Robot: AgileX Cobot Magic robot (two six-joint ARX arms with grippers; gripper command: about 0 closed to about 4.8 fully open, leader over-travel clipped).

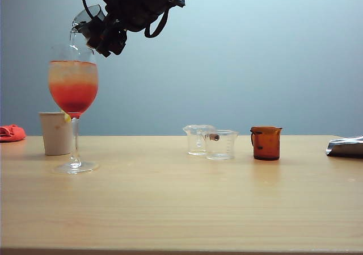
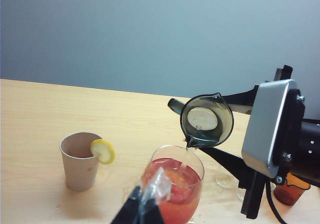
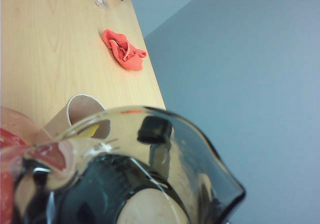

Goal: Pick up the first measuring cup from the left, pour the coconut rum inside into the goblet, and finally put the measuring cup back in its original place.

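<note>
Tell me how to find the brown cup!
Start at the wooden table and look right, past the goblet where the right gripper tips the measuring cup. Three little cups stand in a row; two are clear. The brown cup is rightmost, the only amber one.

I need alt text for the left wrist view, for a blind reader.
The right gripper holds the dark measuring cup tipped, lip over the goblet of red drink. A paper cup carrying a lemon slice stands beside it on the wooden table.
</note>
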